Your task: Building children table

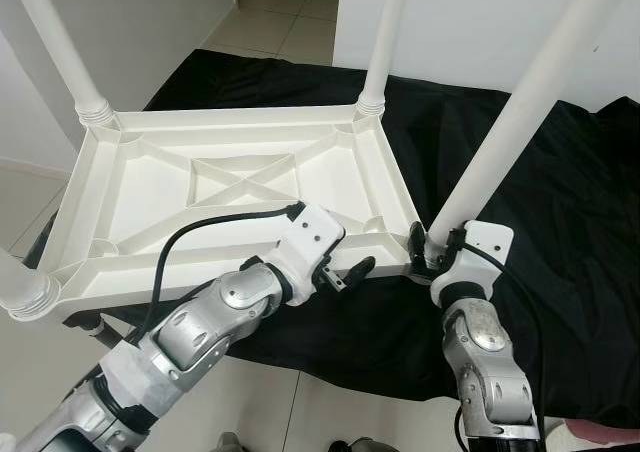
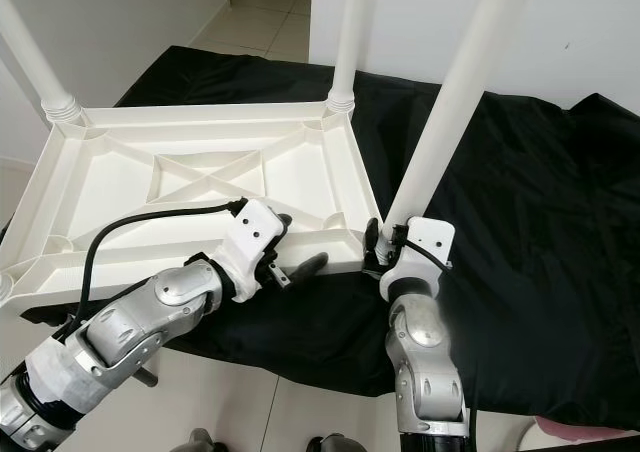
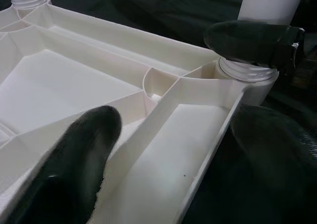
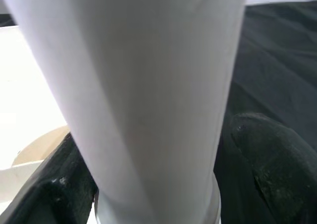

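A white plastic children's table (image 1: pixel 230 122) lies upside down on a black cloth (image 1: pixel 570 222), its ribbed underside facing up. My right gripper (image 1: pixel 436 247) is shut around the base of the near right leg (image 1: pixel 510 122), which stands in its corner socket; the leg (image 4: pixel 148 85) fills the space between the two fingers (image 4: pixel 267 154). My left gripper (image 2: pixel 298 242) is open and straddles the table's near rim (image 3: pixel 208 149) beside that corner, one finger (image 3: pixel 74 159) inside the rim and the other outside over the cloth.
Three other white legs stand in their corners: far left (image 1: pixel 60 42), far right (image 1: pixel 385 32) and near left (image 1: pixel 25 292). Tiled floor (image 1: pixel 280 22) and white walls surround the cloth. The cloth stretches out to the right of the table.
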Controlling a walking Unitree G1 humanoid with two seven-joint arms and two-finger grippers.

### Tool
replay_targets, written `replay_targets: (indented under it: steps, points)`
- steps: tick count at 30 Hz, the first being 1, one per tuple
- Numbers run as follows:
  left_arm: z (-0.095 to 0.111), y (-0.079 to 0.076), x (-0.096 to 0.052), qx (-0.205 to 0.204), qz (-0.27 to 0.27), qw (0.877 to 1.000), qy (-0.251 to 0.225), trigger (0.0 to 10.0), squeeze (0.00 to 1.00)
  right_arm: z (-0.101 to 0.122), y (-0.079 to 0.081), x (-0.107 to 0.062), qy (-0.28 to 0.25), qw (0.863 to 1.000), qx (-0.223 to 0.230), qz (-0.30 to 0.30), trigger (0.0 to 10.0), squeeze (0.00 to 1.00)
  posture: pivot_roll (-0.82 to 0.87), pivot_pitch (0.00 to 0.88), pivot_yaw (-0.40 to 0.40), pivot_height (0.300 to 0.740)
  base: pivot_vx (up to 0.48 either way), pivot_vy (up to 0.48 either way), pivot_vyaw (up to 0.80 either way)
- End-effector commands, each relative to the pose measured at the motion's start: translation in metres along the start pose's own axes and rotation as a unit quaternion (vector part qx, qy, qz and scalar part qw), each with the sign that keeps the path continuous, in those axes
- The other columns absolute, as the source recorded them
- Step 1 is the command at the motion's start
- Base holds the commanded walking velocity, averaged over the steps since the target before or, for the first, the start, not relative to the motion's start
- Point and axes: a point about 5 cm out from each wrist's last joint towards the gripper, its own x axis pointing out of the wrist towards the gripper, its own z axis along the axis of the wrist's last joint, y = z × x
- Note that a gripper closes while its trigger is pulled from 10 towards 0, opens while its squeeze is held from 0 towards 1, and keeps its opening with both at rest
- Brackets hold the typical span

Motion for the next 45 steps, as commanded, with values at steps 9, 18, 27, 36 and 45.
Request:
replay_targets:
  steps: [9,18,27,36,45]
  points:
    - [0.004,-0.021,-0.004,0.0,-0.178,0.984,-0.008,0.0,0.0,0.0,-0.013,0.002,-0.022,0.994,-0.03,0.107,10.0,0.0,-0.04,0.11,-0.011,0.74,0.0,0.0,0.0]
    - [-0.002,-0.027,-0.004,0.02,-0.19,0.981,0.016,10.0,0.0,0.004,-0.02,0.003,-0.038,0.975,-0.06,0.209,10.0,0.0,-0.03,0.107,-0.017,0.74,0.0,0.0,0.0]
    - [-0.004,-0.031,-0.003,0.015,-0.184,0.982,0.034,10.0,0.0,0.005,-0.03,0.011,-0.04,0.959,-0.087,0.265,10.0,0.0,-0.02,0.103,-0.022,0.74,0.0,0.0,0.0]
    - [-0.004,-0.027,0.004,-0.006,-0.141,0.99,0.025,10.0,0.0,-0.002,-0.033,0.022,-0.025,0.941,-0.118,0.317,8.3,0.0,-0.02,0.093,-0.031,0.74,0.0,0.0,0.0]
    - [-0.002,-0.028,0.007,0.005,-0.126,0.992,0.02,10.0,0.0,-0.006,-0.037,0.026,-0.026,0.939,-0.118,0.322,0.0,0.0,-0.04,0.088,-0.044,0.74,0.0,0.0,0.0]
